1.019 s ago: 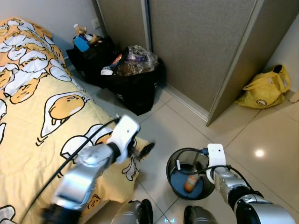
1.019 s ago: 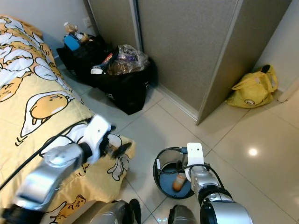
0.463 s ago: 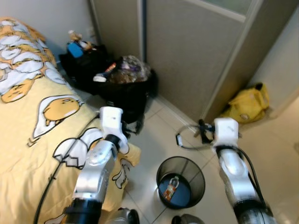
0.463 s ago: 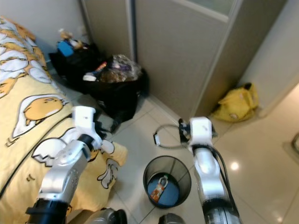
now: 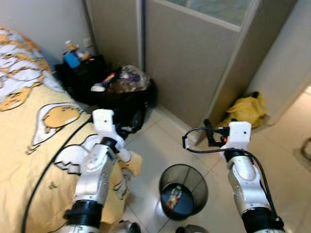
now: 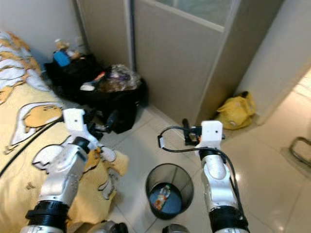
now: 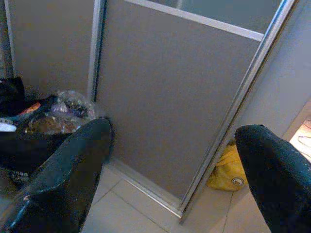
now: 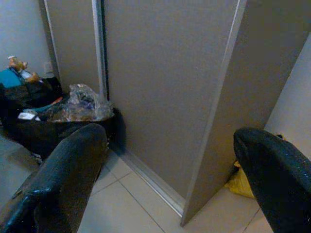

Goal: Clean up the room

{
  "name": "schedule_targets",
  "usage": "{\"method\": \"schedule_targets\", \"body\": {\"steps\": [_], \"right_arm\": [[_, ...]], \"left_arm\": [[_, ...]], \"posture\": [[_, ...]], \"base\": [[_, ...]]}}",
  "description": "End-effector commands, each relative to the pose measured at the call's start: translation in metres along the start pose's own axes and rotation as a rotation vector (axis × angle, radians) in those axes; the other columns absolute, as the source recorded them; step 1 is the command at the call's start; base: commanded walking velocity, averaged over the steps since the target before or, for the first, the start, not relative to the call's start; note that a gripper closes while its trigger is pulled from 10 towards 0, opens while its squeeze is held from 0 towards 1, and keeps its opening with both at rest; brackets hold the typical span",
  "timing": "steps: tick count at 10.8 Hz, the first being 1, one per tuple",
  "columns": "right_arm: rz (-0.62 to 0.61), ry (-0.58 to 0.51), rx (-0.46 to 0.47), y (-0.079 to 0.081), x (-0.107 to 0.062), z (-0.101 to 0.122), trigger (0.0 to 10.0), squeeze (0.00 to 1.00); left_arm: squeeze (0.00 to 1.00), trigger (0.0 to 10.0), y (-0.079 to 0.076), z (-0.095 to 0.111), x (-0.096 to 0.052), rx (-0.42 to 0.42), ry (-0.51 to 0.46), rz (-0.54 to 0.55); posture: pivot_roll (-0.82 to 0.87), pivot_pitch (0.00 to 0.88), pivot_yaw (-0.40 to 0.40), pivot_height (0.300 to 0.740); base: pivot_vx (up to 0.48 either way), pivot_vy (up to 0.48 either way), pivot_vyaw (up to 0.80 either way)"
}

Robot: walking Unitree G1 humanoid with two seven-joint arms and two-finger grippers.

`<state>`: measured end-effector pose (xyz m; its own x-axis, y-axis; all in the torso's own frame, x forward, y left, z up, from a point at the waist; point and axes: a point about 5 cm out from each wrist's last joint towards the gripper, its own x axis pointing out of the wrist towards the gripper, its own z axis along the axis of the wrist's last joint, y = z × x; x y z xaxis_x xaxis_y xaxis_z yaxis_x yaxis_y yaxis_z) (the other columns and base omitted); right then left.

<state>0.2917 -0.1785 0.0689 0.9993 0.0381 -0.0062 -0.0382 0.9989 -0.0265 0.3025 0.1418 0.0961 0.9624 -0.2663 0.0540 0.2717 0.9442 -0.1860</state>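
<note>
A round black mesh waste bin stands on the tiled floor between the robot's two raised arms, and a small bottle with an orange label lies at its bottom. The right gripper hangs above the bin, at about one o'clock from it and well clear of its rim; the wrist view shows its fingers spread wide with nothing between them. The left gripper is at about ten o'clock from the bin, over the corner of the yellow bedspread, its fingers also parted and empty. At roughly eleven o'clock from the bin, near the grey sliding doors, sit black bags stuffed with clutter. A yellow bag lies on the floor at about one o'clock, by the door's edge.
</note>
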Motion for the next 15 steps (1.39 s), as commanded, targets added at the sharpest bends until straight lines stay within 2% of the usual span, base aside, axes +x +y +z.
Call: {"method": "schedule_targets", "body": {"steps": [1,3,5,7,9,13,14,15], "right_arm": [[0.000,0.008,0.015,-0.003,-0.002,0.000,10.0,0.00],[0.034,0.041,0.021,0.003,-0.005,-0.006,10.0,0.00],[0.033,0.096,0.057,0.002,-0.004,-0.015,10.0,0.00],[0.054,0.105,0.045,0.001,-0.002,-0.015,10.0,0.00],[0.075,0.107,0.057,0.003,0.000,-0.014,10.0,0.00],[0.109,0.158,0.104,0.009,-0.006,-0.026,10.0,0.00],[0.113,0.162,0.102,0.008,-0.006,-0.027,10.0,0.00],[0.118,0.146,0.076,0.005,-0.008,-0.026,10.0,0.00]], "left_arm": [[0.00,10.0,-0.002,-0.005,0.000,0.004,0.009,-0.007],[0.00,10.0,0.001,-0.008,-0.001,0.005,0.020,0.036],[0.00,10.0,0.002,-0.007,0.000,0.030,0.009,0.049],[0.00,10.0,0.001,-0.010,0.001,0.049,0.018,0.061],[0.00,10.0,0.001,-0.012,-0.001,0.066,0.027,0.070],[0.00,10.0,0.008,-0.016,-0.010,0.082,0.057,0.113],[0.00,10.0,0.010,-0.019,-0.013,0.088,0.070,0.153],[0.00,10.0,0.012,-0.030,-0.026,0.028,0.112,0.248]], "posture": [[-0.14,0.000,0.023,0.740],[-0.14,0.000,0.029,0.740],[-0.13,0.000,0.027,0.740],[-0.13,0.000,0.021,0.740],[-0.12,0.000,0.020,0.740],[-0.09,0.000,0.016,0.740],[-0.09,0.000,0.026,0.740],[-0.10,0.000,0.041,0.740]], "base": [[0.000,-0.244,0.00],[0.000,0.000,0.00],[0.000,0.426,0.62],[0.000,0.424,0.55],[0.000,0.000,0.50],[0.000,0.455,0.46],[0.000,0.458,0.44],[0.000,0.450,0.43]]}}
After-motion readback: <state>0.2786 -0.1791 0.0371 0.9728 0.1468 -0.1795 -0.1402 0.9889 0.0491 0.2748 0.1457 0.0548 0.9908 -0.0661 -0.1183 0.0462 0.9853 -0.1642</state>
